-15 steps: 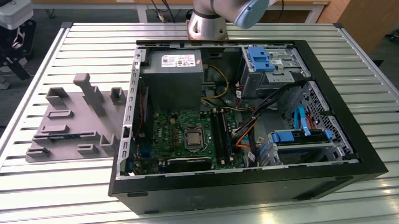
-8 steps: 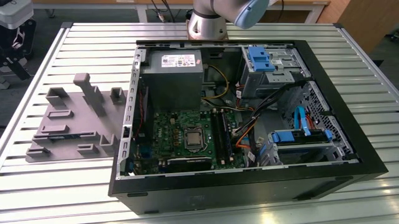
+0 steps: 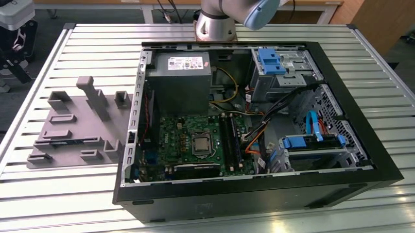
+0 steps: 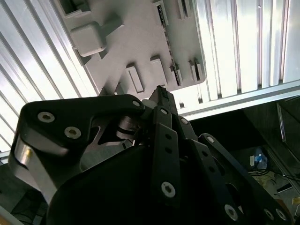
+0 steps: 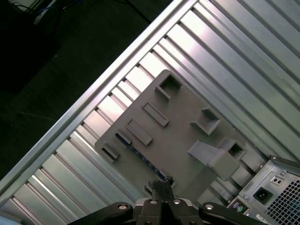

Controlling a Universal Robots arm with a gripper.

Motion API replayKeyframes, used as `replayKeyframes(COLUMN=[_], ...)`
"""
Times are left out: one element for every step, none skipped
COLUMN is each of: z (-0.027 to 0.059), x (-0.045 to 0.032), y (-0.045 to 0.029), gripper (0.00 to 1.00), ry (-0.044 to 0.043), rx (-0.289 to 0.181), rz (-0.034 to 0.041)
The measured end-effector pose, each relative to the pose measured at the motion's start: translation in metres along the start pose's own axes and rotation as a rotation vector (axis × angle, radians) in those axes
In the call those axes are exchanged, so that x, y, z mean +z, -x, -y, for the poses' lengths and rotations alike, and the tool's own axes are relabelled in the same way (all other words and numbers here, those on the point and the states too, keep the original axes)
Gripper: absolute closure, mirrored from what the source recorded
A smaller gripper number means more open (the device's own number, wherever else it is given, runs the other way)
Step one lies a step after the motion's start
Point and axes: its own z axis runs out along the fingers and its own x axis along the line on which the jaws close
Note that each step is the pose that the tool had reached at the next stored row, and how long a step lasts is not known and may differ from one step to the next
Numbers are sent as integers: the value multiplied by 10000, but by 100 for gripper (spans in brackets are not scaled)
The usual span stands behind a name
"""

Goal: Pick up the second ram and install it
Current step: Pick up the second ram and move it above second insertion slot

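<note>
**Hand over the parts tray, ram lying in its slot**

From where I stand, the second ram (image 3: 77,141) lies in a long slot of the grey parts tray (image 3: 81,114). It is a slim dark-blue stick. The tray rests on the slatted aluminium table (image 3: 58,194), at the exterior view's left of the open computer case (image 3: 259,194).

In the first wrist view the hand (image 5: 162,183) hangs above the tray (image 5: 183,140). It is clenched, fingertips pressed together with nothing between them. Its tips line up near one end of the second ram (image 5: 140,154), but I see no contact with it. The second wrist view shows the same closed hand (image 4: 161,96) over the tray (image 4: 131,37), with the second ram (image 4: 171,58) running along the tray's side.

Inside the case are the green motherboard (image 3: 188,138), the grey power supply (image 3: 178,80) and light-blue drive brackets (image 3: 269,60). The arm's base (image 3: 216,26) stands behind the case.
</note>
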Motion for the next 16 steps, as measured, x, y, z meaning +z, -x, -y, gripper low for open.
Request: replayKeyframes(z=[0, 0, 0, 0, -1, -2, -2, -2, -2, -2, -2, -2, -2, -1, -1, -1], x=[0, 0, 0, 0, 0, 1, 4, 7, 11, 15, 19, 23, 27, 31, 35, 39], y=[0, 0, 0, -1, -2, -3, -3, -4, -4, -4, -4, -4, -4, -4, -4, -4], gripper=[89, 89, 89, 89, 89, 89, 89, 89, 89, 89, 89, 89, 89, 89, 89, 89], ry=[0, 0, 1, 1, 3, 5, 6, 8, 10, 12, 14, 16, 18, 20, 21, 23], rx=[-3, -13, -46, -144, -287, -465, -643, -823, -1002, -1198, -1378, -1557, -1738, -1916, -2097, -2276], rz=[0, 0, -1, -6, -11, -17, -22, -27, -33, -39, -46, -52, -58, -64, -69, -75])
